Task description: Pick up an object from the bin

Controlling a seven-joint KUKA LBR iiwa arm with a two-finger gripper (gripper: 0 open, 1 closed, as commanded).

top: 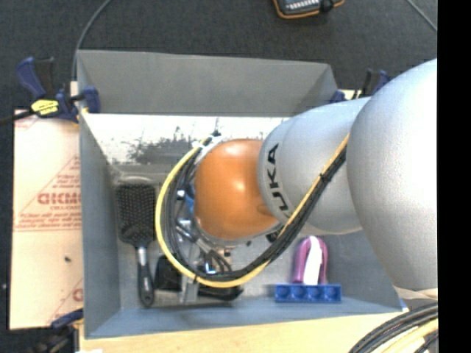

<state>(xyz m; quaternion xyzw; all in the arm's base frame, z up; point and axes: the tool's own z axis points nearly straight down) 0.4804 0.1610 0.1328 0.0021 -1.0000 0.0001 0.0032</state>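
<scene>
Four things: brush (137, 210), black lump (168, 276), purple bottle (310, 259) and blue brick (307, 293), all on the bin (206, 87) floor.
Arm: orange cover (228, 190) hangs over the bin's middle.
Tool (208, 262): below the cover, above the black lump; I cannot tell whether it is open or closed.
Nearest candidate: the brush lies along the left wall, head to the back, handle to the front, just beside the lump.
Handling: probably light, stiff plastic. The bristles give and the handle looks smooth.
Hold: across the thin handle, near the neck, where the sides run parallel.
Risk: the wall and the lump crowd the handle, so a grip may slip or catch both.
</scene>
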